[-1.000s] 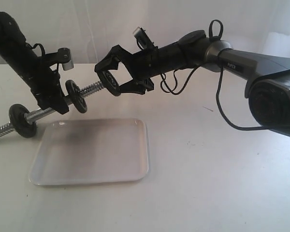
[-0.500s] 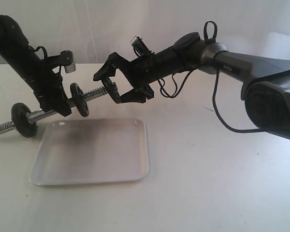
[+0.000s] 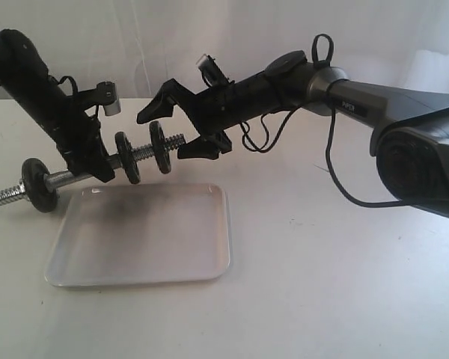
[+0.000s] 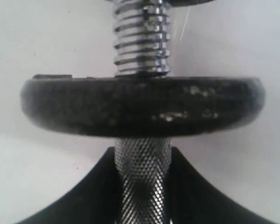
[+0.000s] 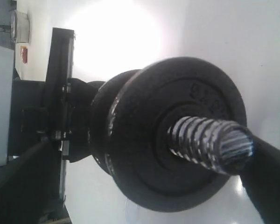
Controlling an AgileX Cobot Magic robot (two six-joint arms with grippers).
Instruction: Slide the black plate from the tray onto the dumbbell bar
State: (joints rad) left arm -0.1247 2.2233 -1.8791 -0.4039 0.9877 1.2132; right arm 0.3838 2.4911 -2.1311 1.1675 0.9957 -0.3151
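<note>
The dumbbell bar slopes above the tray, and my left gripper is shut on its knurled middle. One black plate sits on the threaded end, close to a second plate. A third plate is on the far end of the bar. My right gripper is open, its fingers straddling the bar's tip and the nearest plate without pinching it. The left wrist view shows a plate edge-on just past the left gripper.
The tray lies flat on the white table with nothing in it. A black cable hangs in a loop from the right arm. A pale wall stands behind the table.
My right gripper moved left along the bar and carried the plate from the bar's tip onto the thread, close to the second plate. Its jaws then opened off it. The left arm barely moved.
</note>
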